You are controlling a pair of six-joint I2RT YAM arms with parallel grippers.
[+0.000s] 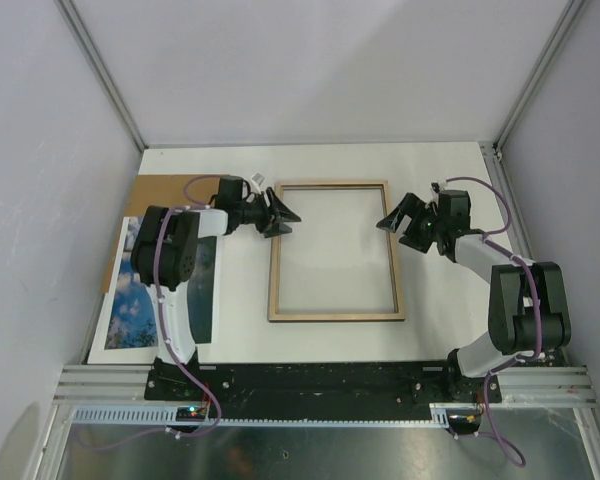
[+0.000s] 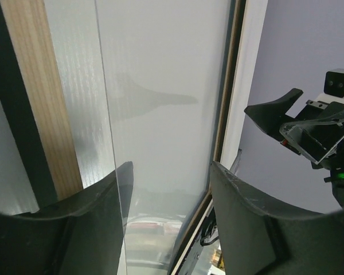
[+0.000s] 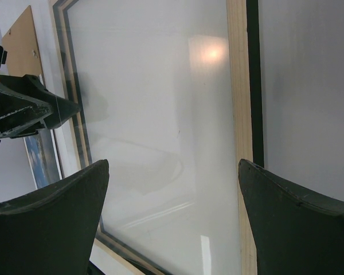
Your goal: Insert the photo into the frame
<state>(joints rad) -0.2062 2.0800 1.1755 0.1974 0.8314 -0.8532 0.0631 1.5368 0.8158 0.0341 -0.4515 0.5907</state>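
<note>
The frame lies flat mid-table with its pale wood reverse up and the clear pane inside. My left gripper is open at the frame's left rail near the far corner. In the left wrist view its jaws span the pane, and the pane's edge crosses one fingertip. My right gripper is open at the right rail. In the right wrist view it hovers over the pane beside the wood rail. The photo lies at the left, partly under my left arm.
A brown cardboard backing board lies at the far left, partly under the photo and arm, and also shows in the right wrist view. Grey walls enclose the table on three sides. A metal rail runs along the near edge.
</note>
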